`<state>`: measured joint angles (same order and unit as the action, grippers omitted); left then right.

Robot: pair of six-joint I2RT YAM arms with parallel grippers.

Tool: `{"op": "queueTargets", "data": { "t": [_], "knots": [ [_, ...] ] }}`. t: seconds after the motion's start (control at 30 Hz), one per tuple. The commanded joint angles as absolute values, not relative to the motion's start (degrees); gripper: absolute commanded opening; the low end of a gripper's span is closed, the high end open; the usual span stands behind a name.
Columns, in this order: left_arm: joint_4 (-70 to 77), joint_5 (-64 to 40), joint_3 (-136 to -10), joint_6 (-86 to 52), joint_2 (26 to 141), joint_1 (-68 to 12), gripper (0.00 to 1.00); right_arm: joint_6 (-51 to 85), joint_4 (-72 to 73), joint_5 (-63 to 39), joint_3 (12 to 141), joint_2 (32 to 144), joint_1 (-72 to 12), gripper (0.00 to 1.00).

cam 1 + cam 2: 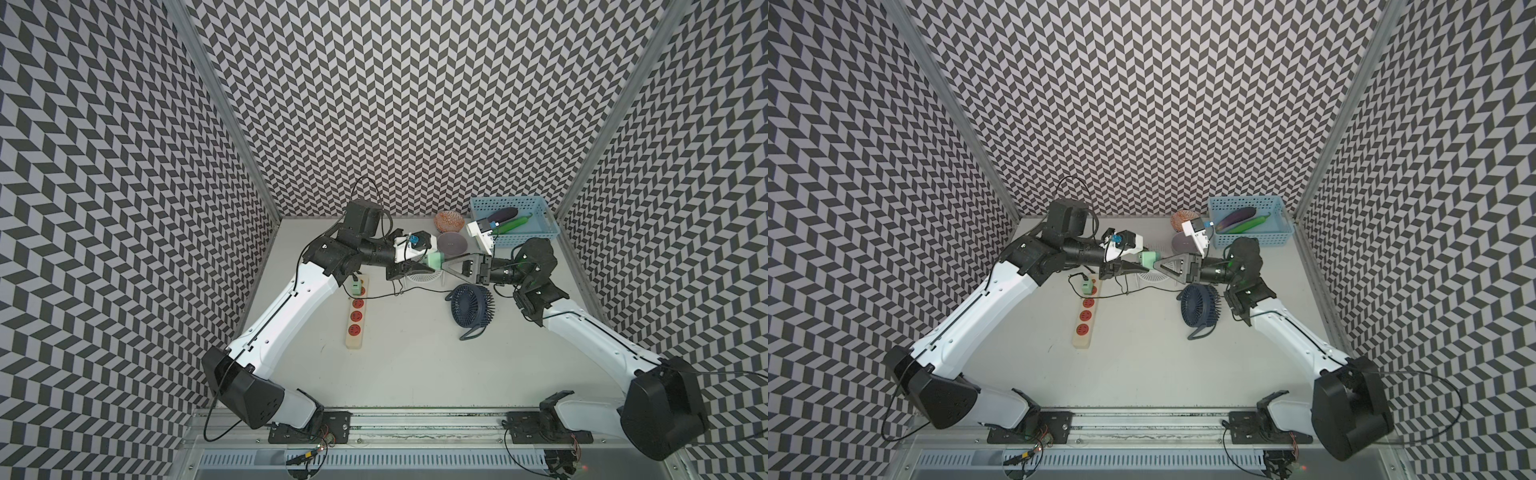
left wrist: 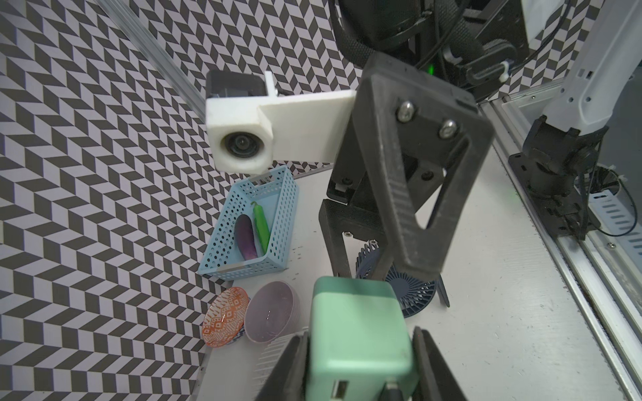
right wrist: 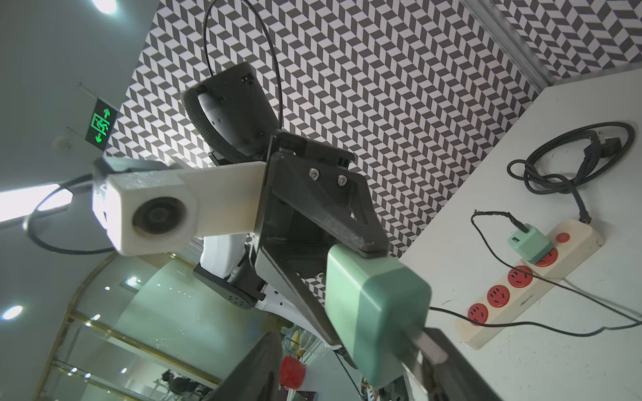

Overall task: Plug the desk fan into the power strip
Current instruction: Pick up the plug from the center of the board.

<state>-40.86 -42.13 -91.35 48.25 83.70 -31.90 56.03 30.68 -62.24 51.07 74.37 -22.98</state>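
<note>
Left gripper (image 2: 359, 347) clamped green adapter (image 2: 354, 312) | right gripper (image 1: 444, 263) jaws stood apart around it | power strip (image 1: 356, 316) lay near left edge of table (image 1: 415, 365)

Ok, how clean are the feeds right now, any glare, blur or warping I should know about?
In both top views: even light, sharp, walls bowed toward the edges. Left wrist view: the green charger fills the near field and looks soft; the blue basket is crisp. Right wrist view: ceiling lamps blow out, the power strip is sharp.
</note>
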Motion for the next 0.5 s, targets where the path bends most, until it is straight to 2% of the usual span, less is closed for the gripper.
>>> {"op": "queueTargets", "data": {
  "t": [0.0,0.07,0.1,0.17,0.27,0.3,0.47],
  "knots": [
    [-42.4,-42.6,-94.1,49.7,84.8,-33.9,0.0,59.8,39.8,-64.0,52.3,74.4,-24.4,0.45],
    [-42.8,-42.6,-94.6,50.2,85.1,-34.0,0.0,60.4,40.1,-63.8,52.0,74.0,-24.4,0.26],
    [-42.5,-42.3,-94.4,50.5,85.2,-34.0,0.05,60.6,39.5,-63.1,51.7,73.6,-24.4,0.16],
    [-41.4,-41.7,-94.3,50.6,85.3,-34.0,0.26,62.1,40.6,-61.8,50.6,72.9,-24.4,0.0],
    [-41.0,-40.2,-96.0,50.5,85.4,-34.4,0.42,67.6,45.8,-61.3,48.9,72.3,-24.4,0.0],
    [-41.0,-39.7,-96.6,50.5,85.6,-34.5,0.51,69.2,48.0,-61.2,48.2,72.1,-24.4,0.0],
    [-40.5,-38.1,-97.6,51.9,86.0,-34.7,0.68,78.5,55.4,-56.9,44.9,71.4,-24.4,0.0]
  ]
}}
